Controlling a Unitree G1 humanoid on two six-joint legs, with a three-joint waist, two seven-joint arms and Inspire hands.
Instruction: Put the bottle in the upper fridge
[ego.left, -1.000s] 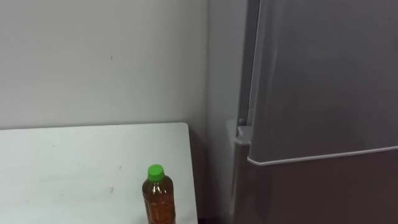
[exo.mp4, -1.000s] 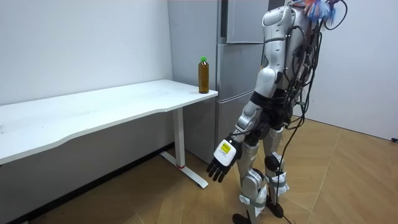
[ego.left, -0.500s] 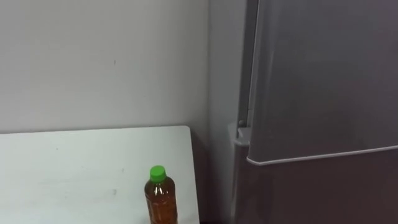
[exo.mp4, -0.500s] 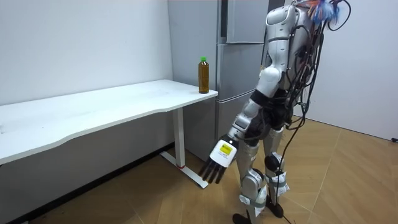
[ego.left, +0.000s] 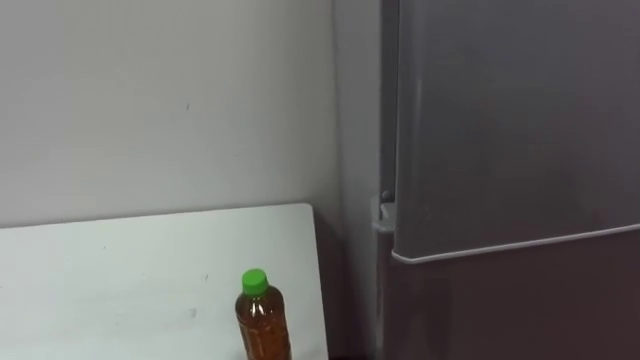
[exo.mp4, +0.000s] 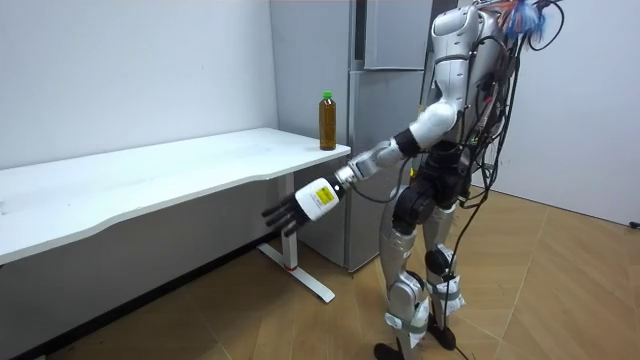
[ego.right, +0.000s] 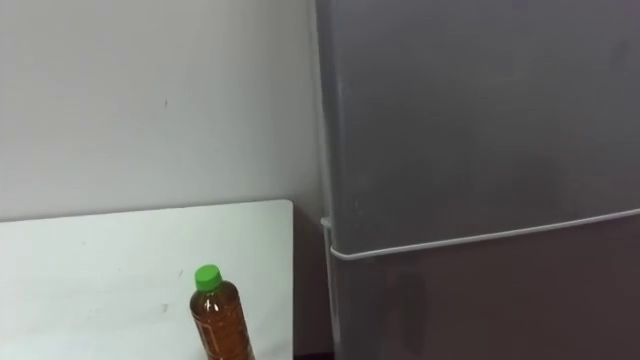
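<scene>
**Inspector:** Head views, left to right. What is on record?

**Assistant:** Item 1: a white worktop (ego.left: 120, 275) in the lower left, against a plain grey wall (ego.left: 150, 100). Its right end stops a narrow gap short of the fridge. Item 2: the bottle (ego.left: 262, 322), with amber contents and a green cap (ego.left: 254, 280), stands upright and free on the worktop near that right end. Item 3: a grey fridge (ego.left: 500, 200) takes the right side. It has 2 doors, the upper door (ego.left: 510, 100) over the lower door (ego.left: 510, 310), with a pale seam between them. The upper door is open; the lower door is closed.

**Inspector:** And the room view, in the same order?

**Assistant:** The worktop runs from the room view's left to the middle and is carried on a white leg (exo.mp4: 290, 225). The left hand (exo.mp4: 300, 206) is held out in the air in front of the worktop's edge, lower than its surface. Its fingers are straight and spread, and there is nothing in it. The bottle sits on the worktop's corner beside the fridge, above that hand and apart from it.

**Inspector:** Position of the robot?

**Assistant:** It stands upright on the wooden floor (exo.mp4: 560, 290), directly before the fridge. Its left arm is stretched toward the room view's left.

**Inspector:** Status of the task item?

**Assistant:** The bottle is on the worktop, outside the fridge.
</scene>
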